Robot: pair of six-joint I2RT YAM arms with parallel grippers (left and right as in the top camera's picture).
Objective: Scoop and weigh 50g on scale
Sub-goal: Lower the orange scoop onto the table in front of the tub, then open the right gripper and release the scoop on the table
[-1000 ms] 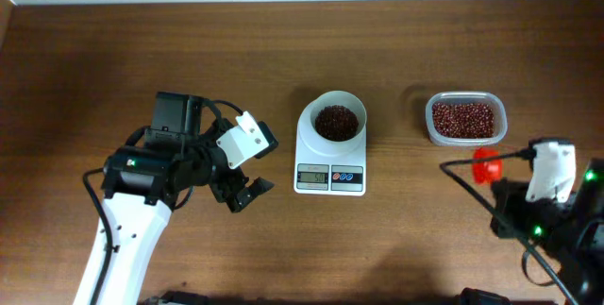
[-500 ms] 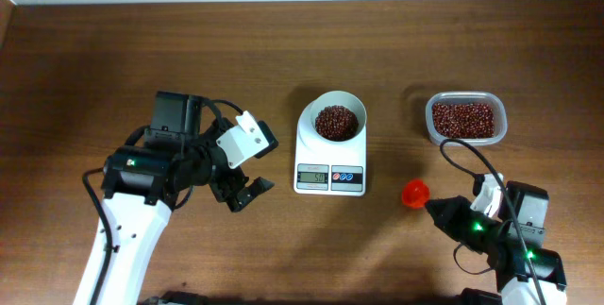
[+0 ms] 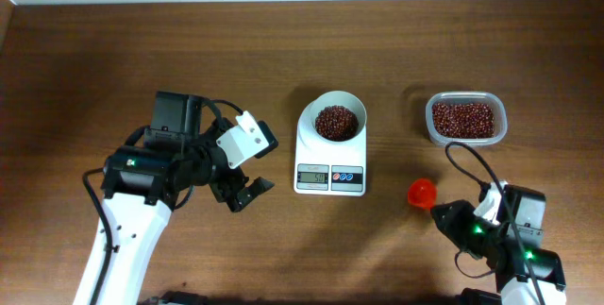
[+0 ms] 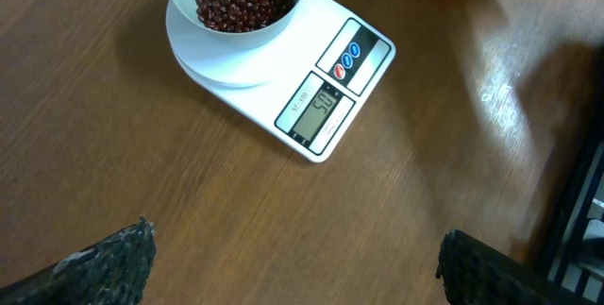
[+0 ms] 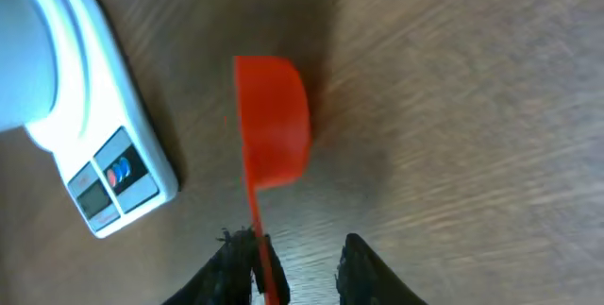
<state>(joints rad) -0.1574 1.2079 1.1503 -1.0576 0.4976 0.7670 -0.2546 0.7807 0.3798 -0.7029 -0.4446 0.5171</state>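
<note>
Weighing looks all but finished. The scale point(image 3: 330, 160) sits mid-table with a white bowl point(image 3: 337, 121) of red-brown beans on its platform. In the left wrist view its display point(image 4: 323, 108) appears to read 50 — the target, if I read the small digits rightly. The clear tub point(image 3: 464, 119) of beans stands well to the right of the scale, toward the far side. The red scoop point(image 5: 272, 121) is still tilted up off the wood just right of the scale's near corner, and I can see no beans in it.

The right gripper point(image 5: 293, 248) has its jaws partly apart. The scoop's thin handle runs between them close against one finger, with a clear gap to the other, so I judge it is being released rather than clamped. The left gripper point(image 4: 297, 248) stands wide open on the left and holds nothing. What seems left is only to draw the right arm clear — and perhaps confirm the reading.

Apart from those digits, nothing is legible: there is tiny print above the display, too small to make out, and two blue buttons and a red one beside it.
</note>
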